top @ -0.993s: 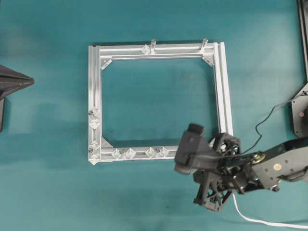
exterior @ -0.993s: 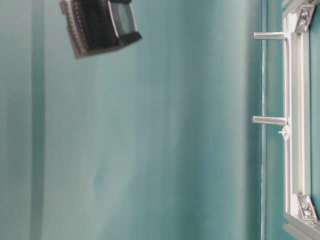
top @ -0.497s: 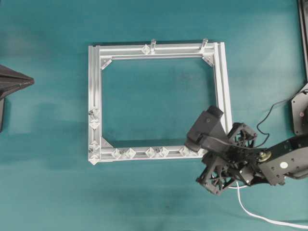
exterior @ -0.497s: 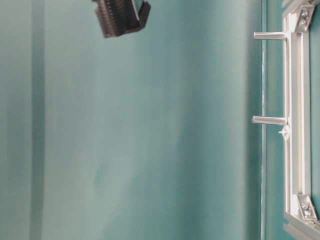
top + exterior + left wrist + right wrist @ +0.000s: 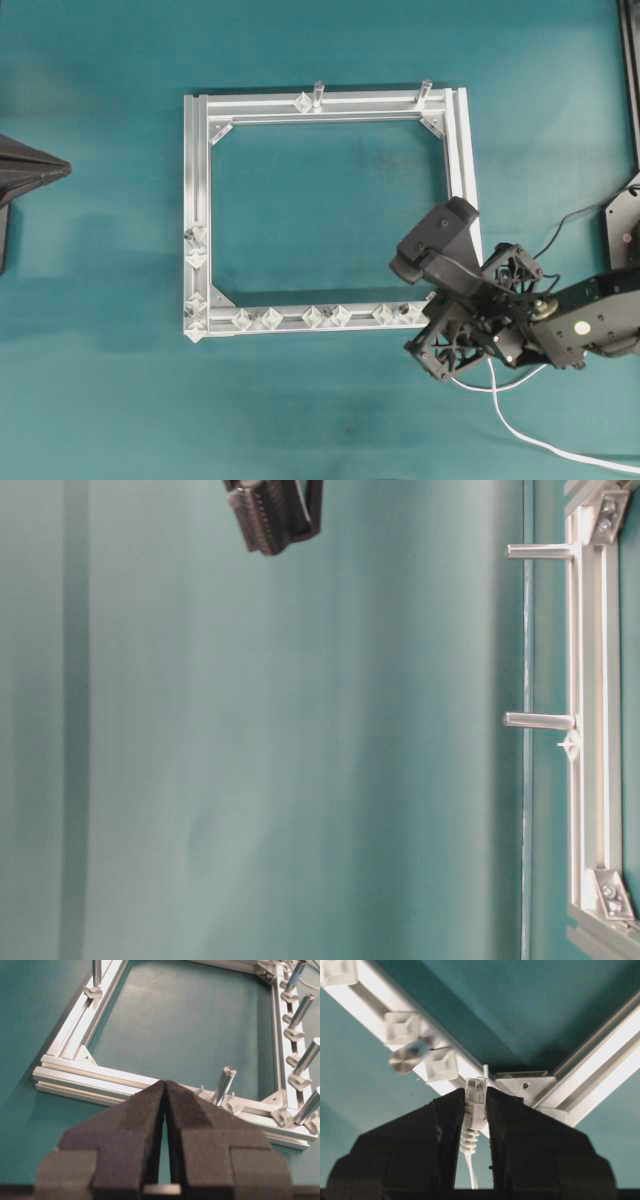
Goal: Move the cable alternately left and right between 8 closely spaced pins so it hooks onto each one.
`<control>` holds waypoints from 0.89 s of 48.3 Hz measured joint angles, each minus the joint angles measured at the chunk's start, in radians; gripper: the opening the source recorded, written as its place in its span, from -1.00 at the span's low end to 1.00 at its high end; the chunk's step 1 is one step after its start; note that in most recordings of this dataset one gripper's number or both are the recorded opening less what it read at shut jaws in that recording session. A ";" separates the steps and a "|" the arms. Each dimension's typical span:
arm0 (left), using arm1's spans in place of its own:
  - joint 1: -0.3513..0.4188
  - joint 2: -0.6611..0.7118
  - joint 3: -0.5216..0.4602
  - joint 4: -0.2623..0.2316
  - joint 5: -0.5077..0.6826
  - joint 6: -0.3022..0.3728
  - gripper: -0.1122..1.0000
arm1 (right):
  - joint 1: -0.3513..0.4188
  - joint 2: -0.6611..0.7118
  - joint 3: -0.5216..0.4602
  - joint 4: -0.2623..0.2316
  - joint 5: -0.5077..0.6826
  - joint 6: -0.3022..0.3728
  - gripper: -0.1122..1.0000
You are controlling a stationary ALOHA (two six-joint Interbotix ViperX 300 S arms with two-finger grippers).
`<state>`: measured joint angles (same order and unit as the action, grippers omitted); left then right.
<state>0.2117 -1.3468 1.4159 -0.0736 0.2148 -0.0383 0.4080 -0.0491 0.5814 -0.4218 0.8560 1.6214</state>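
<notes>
Two black pads of the right gripper (image 5: pixel 476 1110) pinch the white plug (image 5: pixel 475 1095) at the end of the cable (image 5: pixel 540 440), jaws narrowed onto its body. In the right wrist view the plug's long axis runs straight out along the fingers, its clear tip pointing away from the wrist toward the corner bracket (image 5: pixel 525 1082) of the aluminium frame (image 5: pixel 195 200), with the ribbed boot and thin cord trailing back between the pads. The tip sits just short of the frame rail, beside the nearest pale pins (image 5: pixel 441 1065).

From overhead, the right arm reaches in from the right edge, its wrist rolled and tilted over the frame's lower right corner, the wrist camera housing lying above the right rail. Behind the gripper the cable loops under the wrist, then runs off toward the lower right of the teal table (image 5: pixel 100 400).

At the far left the left gripper (image 5: pixel 164 1091) hangs well away from the frame, its foam pads pressed together on nothing, facing a corner with upright silver posts (image 5: pixel 223 1085).
</notes>
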 measured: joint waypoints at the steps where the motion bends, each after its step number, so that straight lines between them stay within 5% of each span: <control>1: 0.000 0.000 -0.002 0.000 0.000 0.000 -0.79 | -0.002 0.000 0.003 0.000 -0.002 0.002 -0.46; 43: 0.009 0.000 -0.002 0.000 0.000 0.000 -0.79 | -0.040 0.000 0.020 0.000 -0.034 0.008 -0.46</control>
<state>0.2209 -1.3468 1.4143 -0.0736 0.2148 -0.0383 0.3682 -0.0491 0.6013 -0.4218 0.8222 1.6291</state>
